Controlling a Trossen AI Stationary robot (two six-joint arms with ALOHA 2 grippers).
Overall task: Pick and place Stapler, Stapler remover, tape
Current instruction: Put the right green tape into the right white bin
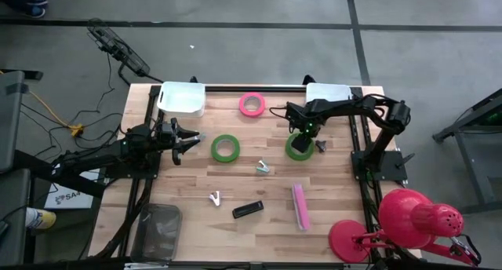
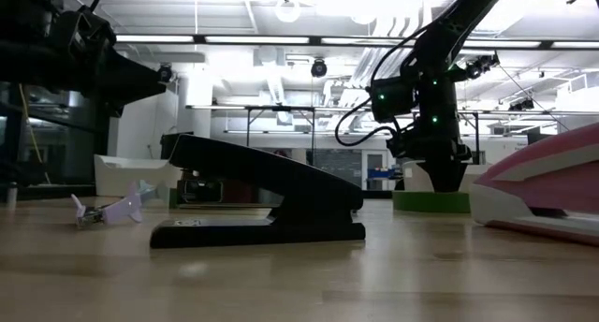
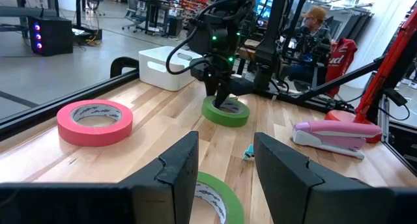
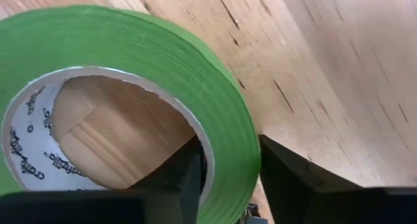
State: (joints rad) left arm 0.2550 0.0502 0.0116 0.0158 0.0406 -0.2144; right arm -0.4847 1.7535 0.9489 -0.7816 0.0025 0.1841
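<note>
A green tape roll (image 1: 298, 147) lies flat on the wooden table toward its right side, and my right gripper (image 1: 301, 140) stands over it, shut on its wall. Another green roll (image 1: 225, 147) lies mid-table, just ahead of my left gripper (image 1: 193, 138), which hovers open and level with nothing between its fingers (image 3: 176, 168). A pink roll (image 1: 252, 103) lies near the far edge. The black stapler (image 1: 248, 210) and a pink stapler (image 1: 300, 206) lie toward the near edge. Two staple removers (image 1: 262, 167) (image 1: 215, 197) rest on the table between them and the rolls. My right gripper straddles the green roll's wall (image 4: 238, 136), one finger (image 4: 186, 178) inside the hole and one (image 4: 293, 178) outside, the wall pinched between them. The fingers come from above, pointing down. The roll lies flat on the table.
White bins stand at the far edge, one at the left (image 1: 182, 97) and one at the right (image 1: 328, 92). A red desk lamp (image 1: 408, 219) sits on the table's near right corner. A clear grey plastic bin stands at the near left. Bare wood shows in the middle.
</note>
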